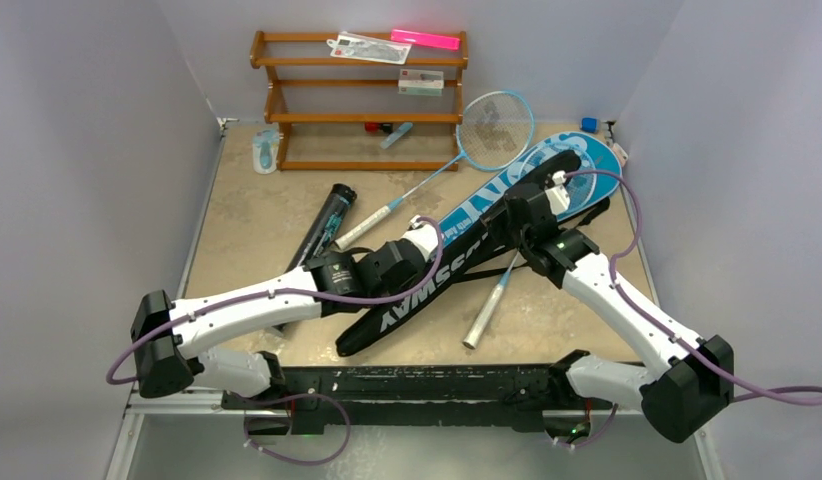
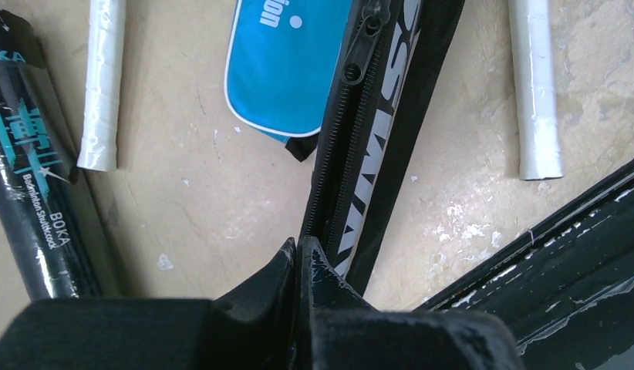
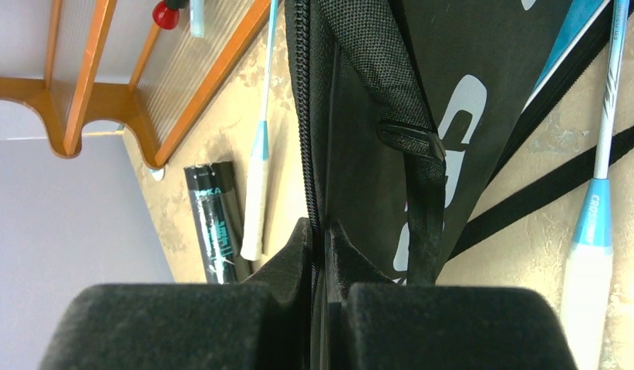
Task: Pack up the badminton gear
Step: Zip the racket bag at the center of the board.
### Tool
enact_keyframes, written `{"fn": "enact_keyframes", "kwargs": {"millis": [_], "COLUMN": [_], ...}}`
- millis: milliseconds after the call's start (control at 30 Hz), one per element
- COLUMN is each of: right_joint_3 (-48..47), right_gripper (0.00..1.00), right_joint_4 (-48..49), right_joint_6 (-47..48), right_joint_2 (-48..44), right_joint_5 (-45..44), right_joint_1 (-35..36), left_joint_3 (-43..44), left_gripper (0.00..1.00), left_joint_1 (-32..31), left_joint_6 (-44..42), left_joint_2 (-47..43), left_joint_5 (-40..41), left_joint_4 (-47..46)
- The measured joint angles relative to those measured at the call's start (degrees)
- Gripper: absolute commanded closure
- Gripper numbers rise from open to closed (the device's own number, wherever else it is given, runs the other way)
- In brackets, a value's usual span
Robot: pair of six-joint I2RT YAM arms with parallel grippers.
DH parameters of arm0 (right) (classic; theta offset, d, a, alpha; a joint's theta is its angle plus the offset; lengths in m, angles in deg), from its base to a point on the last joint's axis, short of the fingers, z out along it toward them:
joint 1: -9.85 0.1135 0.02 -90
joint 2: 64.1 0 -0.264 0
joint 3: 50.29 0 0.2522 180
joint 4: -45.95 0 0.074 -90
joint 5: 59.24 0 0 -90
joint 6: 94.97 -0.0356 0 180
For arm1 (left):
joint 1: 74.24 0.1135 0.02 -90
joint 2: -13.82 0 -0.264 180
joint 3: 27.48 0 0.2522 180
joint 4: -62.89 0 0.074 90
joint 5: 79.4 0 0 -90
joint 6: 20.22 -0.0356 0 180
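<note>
Only the wrist views show it: left pincer [image 2: 302, 258] and right pincer [image 3: 322, 239] each clamped on the black cover [image 1: 417, 300], at its zippered edge; from above, both arms stretch inward.

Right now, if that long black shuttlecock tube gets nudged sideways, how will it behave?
The long black tube lies on its side on the tan table, so it would probably roll. Its glossy wrap looks slippery to pinch.
</note>
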Motion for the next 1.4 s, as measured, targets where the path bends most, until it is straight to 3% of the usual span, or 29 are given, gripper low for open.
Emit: {"fn": "enact_keyframes", "kwargs": {"millis": [67,133,200,433,600,767,933,1400], "right_joint_3": [0.0,0.0,0.0,0.0,0.0,0.0,0.0,0.1], "right_gripper": [1.0,1.0,1.0,1.0,1.0,1.0,1.0,1.0], "right_joint_4": [0.0,0.0,0.0,0.0,0.0,0.0,0.0,0.0], "right_joint_6": [0.5,0.7,0.7,0.7,0.7,0.7,0.6,0.4], "right_joint_2": [0.0,0.0,0.0,0.0,0.0,-0.1,-0.3,-0.3], "right_joint_5": [0.1,0.2,0.2,0.4,0.4,0.4,0.4,1.7], "right_joint_1": [-0.1,-0.1,-0.1,-0.1,-0.1,-0.1,-0.1,-0.1], "left_joint_3": [-0.6,-1.4,-2.3,-4.9,-10.1,-18.2,-22.6,-22.7], "left_gripper": [1.0,0.8,0.71,0.69,0.56,0.54,0.53,0.56], "left_joint_1": [0.1,0.5,1.4,11.0,18.3,18.0,16.6,14.4], "left_joint_6": [0.8,2.1,3.9,13.4,23.9,37.4,49.0,54.3], "left_joint_2": [-0.1,-0.6,-1.7,-5.3,-7.6,-11.1,-13.1,-8.5], "left_joint_5": [-0.5,-1.5,-3.1,-14.7,-22.3,-28.0,-27.5,-21.7], "left_joint_4": [-0.4,-1.7,-4.0,-14.0,-20.5,-29.6,-35.9,-41.0]}}
